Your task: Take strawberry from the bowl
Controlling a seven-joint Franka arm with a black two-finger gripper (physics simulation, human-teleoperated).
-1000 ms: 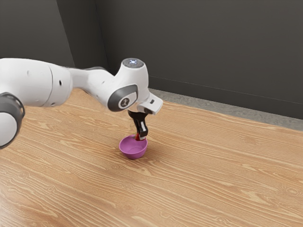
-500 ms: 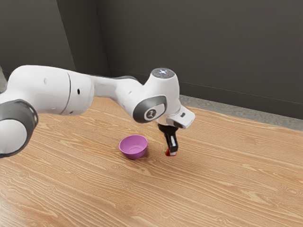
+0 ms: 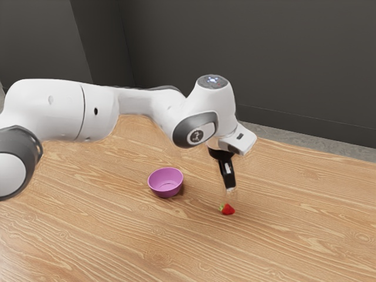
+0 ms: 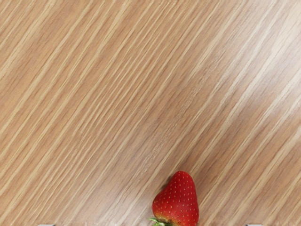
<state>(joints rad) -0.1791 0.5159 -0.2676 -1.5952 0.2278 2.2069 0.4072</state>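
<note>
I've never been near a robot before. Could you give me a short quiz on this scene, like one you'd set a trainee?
1. Fill in the missing word: The strawberry and the bowl both rest on the ____.
2. True or false: The strawberry is inside the bowl.
3. Multiple choice: How does my gripper stand?
a) shut on the strawberry
b) down inside the bowl
c) open, above the strawberry

Key: 1. table; 2. false, it lies outside, beside the bowl; 3. c.
</note>
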